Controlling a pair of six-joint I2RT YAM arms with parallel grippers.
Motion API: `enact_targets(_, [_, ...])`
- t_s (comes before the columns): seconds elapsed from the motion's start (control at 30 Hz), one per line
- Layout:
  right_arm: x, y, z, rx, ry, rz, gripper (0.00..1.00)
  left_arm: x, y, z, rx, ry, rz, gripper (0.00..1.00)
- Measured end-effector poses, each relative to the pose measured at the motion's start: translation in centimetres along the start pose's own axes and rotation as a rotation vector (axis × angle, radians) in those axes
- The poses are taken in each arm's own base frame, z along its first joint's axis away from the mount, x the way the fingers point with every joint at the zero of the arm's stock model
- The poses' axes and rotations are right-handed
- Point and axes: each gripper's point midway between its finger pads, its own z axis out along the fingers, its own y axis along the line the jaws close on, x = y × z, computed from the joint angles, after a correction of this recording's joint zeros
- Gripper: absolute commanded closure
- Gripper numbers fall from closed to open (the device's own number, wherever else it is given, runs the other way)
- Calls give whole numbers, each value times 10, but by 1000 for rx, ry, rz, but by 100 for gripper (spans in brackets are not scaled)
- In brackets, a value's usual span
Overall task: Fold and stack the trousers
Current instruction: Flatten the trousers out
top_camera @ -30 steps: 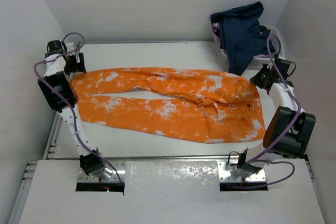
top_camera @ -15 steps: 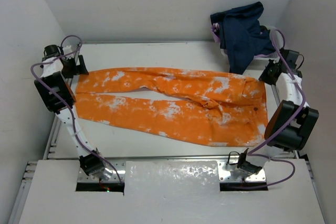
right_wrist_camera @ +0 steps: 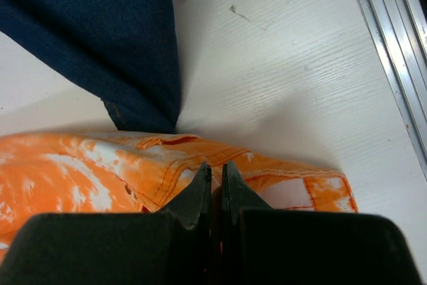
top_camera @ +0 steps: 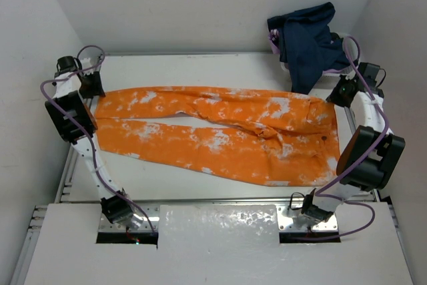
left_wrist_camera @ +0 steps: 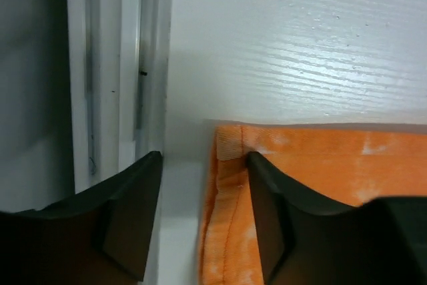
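Note:
The orange trousers point(top_camera: 220, 131) with white splotches lie spread flat across the table, waist at the right and leg ends at the left. My left gripper point(top_camera: 91, 87) is at the far leg's end. In the left wrist view its jaws point(left_wrist_camera: 203, 158) stand apart with the hem point(left_wrist_camera: 230, 231) between them, lying against the right finger with a gap to the left finger. My right gripper point(top_camera: 337, 95) is at the waist's far corner. Its fingers point(right_wrist_camera: 217, 165) are shut on the waistband point(right_wrist_camera: 280, 171).
A dark navy garment point(top_camera: 307, 41) lies bunched at the back right corner, one end touching the waist point(right_wrist_camera: 100, 38). Metal rails run along the table's left edge point(left_wrist_camera: 113, 85) and right edge point(right_wrist_camera: 393, 51). White walls enclose the white table point(top_camera: 200, 71) at the back and sides.
The right gripper has pulled the waist to the right, and the trousers lie straighter. The left gripper has shifted slightly left at the leg end, and its jaws have narrowed.

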Motion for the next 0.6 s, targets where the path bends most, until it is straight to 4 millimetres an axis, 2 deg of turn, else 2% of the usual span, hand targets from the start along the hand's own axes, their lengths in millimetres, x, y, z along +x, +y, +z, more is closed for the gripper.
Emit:
enact_targets(0.1, [0,3,0,-16,2,1,100,-4,9,-1,-21,-25,12,69])
enact_targets(0.17, [1,3,0,-18,3,0,100,-3,-4,0,27,-33,20,67])
enact_targets(0.2, [1,3,0,-19,2,0,100,-4,-12,0,46,-34,31,52])
enact_targets(0.27, [1,3,0,-18,3,1,100,-7,-30,2,86,-35,66,41])
enact_targets(0.37, [1,3,0,-18,3,1,100,-8,-49,-1,109,-41,96,39])
enact_targets(0.43, [1,3,0,-19,2,1,100,-8,-61,-11,116,-48,118,39])
enact_targets(0.5, [1,3,0,-19,3,1,100,-19,-64,-23,108,-80,136,38])
enact_targets(0.6, [2,3,1,-20,4,5,100,-47,-57,-38,66,-140,158,36])
